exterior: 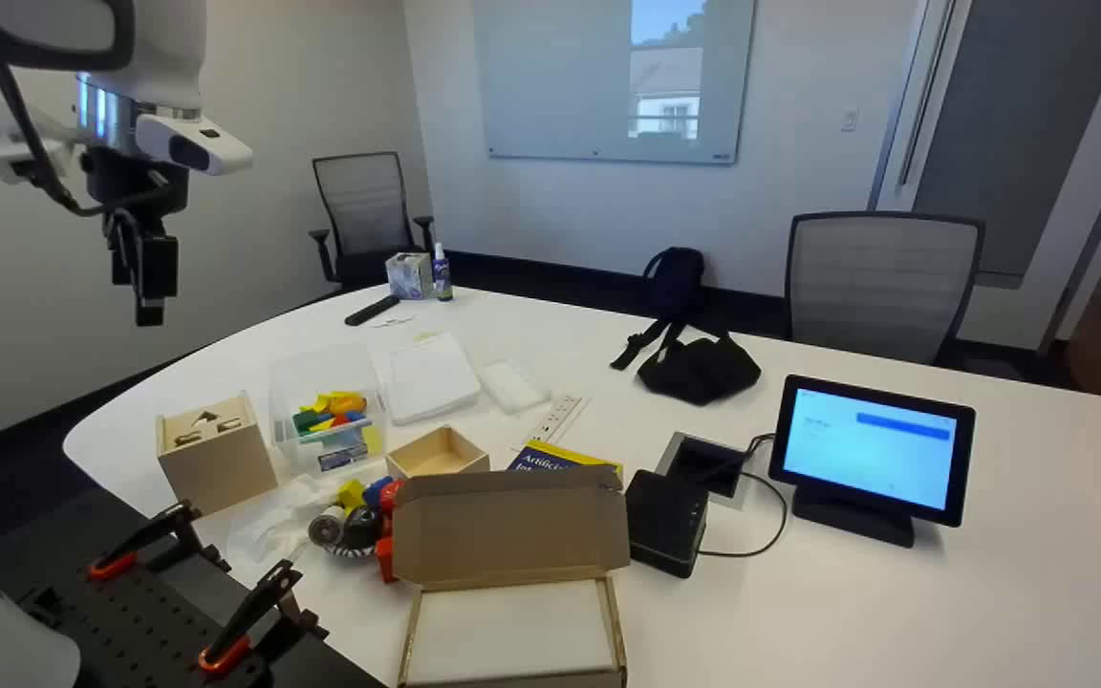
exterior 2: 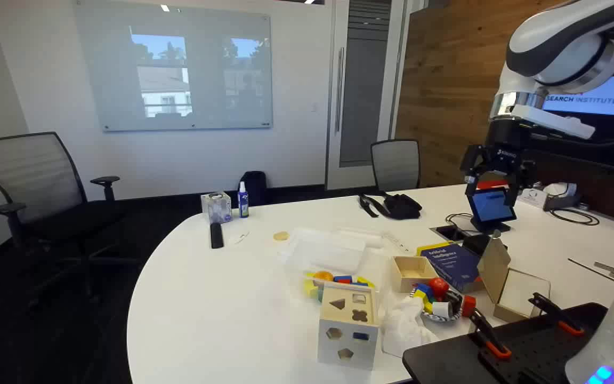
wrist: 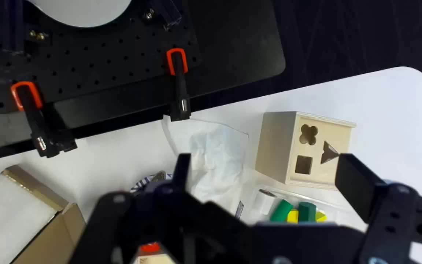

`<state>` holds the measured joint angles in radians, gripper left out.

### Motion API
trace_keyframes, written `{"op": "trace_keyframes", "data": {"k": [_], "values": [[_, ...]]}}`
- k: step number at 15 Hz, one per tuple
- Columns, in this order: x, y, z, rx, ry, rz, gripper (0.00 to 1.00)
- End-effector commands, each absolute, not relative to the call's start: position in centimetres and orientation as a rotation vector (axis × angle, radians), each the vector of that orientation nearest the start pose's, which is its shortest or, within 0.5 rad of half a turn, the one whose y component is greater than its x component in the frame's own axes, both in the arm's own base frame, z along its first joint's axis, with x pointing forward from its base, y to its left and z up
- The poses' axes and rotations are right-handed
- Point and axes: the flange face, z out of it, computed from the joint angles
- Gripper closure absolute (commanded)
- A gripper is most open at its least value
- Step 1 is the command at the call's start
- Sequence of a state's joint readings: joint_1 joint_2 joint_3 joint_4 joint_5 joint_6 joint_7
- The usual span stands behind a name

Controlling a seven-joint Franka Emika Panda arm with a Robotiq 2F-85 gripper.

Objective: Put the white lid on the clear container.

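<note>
The white lid (exterior: 431, 378) lies flat on the table beside the clear container (exterior: 321, 365). The lid also shows in an exterior view (exterior 2: 328, 256); it is out of the wrist view. The container is uncovered and holds colourful blocks. It is partly behind the wooden shape box in an exterior view (exterior 2: 307, 298), and my gripper hides part of it in the wrist view (wrist: 306, 196). My gripper (exterior: 144, 296) is high above the table, apart from both. Its fingers are wide apart with nothing between them in the wrist view (wrist: 264, 161) and in an exterior view (exterior 2: 490, 194).
A wooden shape box (exterior: 216, 454) stands close beside the container. A smaller white flat item (exterior: 514, 384) lies beside the lid. A crumpled white bag (wrist: 214, 157), a small wooden box (exterior: 438, 452), a bowl of toys (exterior 2: 443, 314) and an open cardboard box (exterior: 512, 526) are nearby.
</note>
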<state>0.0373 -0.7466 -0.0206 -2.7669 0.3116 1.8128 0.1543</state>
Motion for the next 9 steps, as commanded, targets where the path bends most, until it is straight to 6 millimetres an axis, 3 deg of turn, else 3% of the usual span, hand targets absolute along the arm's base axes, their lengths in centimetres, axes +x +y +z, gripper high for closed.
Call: {"op": "trace_keyframes", "data": {"k": [1, 5, 9], "values": [[29.3, 3.1, 41.0, -2.815, 0.336, 0.335, 0.00], [29.7, 3.0, 40.9, -2.834, 0.332, 0.301, 0.00], [33.4, 2.1, 39.9, -2.851, 0.302, 0.147, 0.00]]}}
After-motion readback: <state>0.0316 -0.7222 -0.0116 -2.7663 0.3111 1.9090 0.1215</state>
